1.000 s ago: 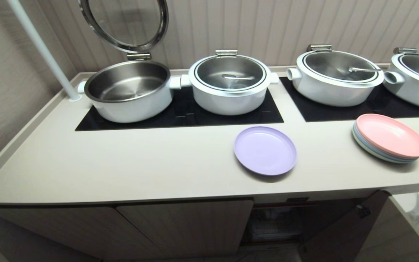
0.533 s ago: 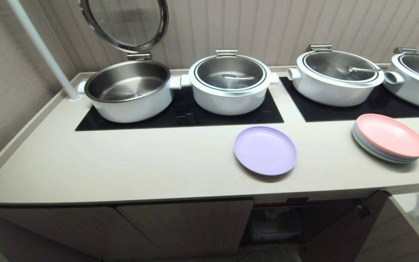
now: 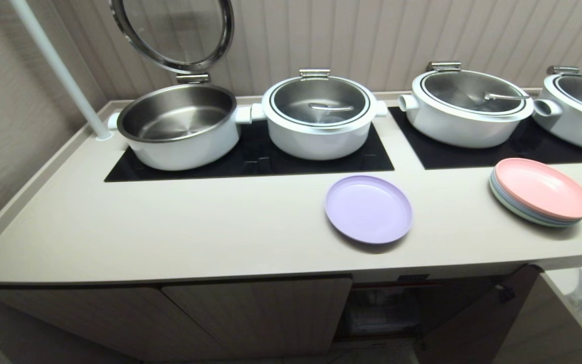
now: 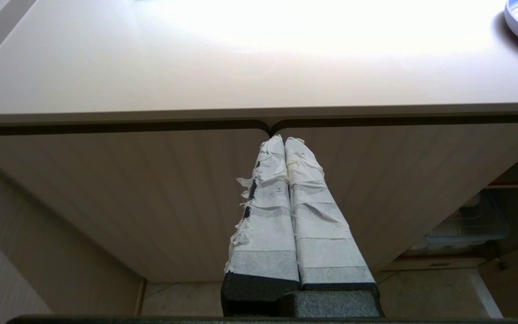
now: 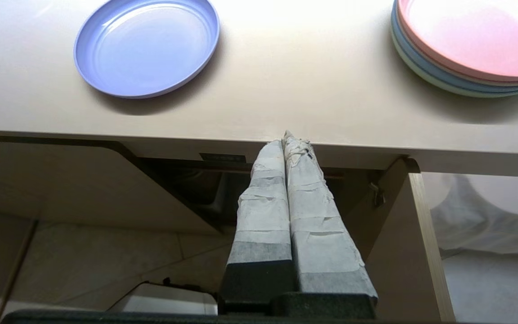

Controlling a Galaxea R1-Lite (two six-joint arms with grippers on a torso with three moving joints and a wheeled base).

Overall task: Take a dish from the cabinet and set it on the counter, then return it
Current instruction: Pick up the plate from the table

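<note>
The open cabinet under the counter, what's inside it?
Inside the cabinet, below a red-edged shelf, sits what looks like a clear plastic bin. Its contents are too dim to make out, and the counter and open door hide the rest.

head view looks down on the counter (image 3: pixel 195 227); both wrist views face its front edge from below

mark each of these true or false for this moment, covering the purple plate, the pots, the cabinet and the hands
1. The purple plate lies flat on the counter. True.
2. The right hand grips the plate. False: it is shut on nothing, below the counter edge.
3. All pots are covered. False: the leftmost pot stands open.
4. A cabinet door under the plate stands open. True.
5. The left hand is open. False: shut.
</note>
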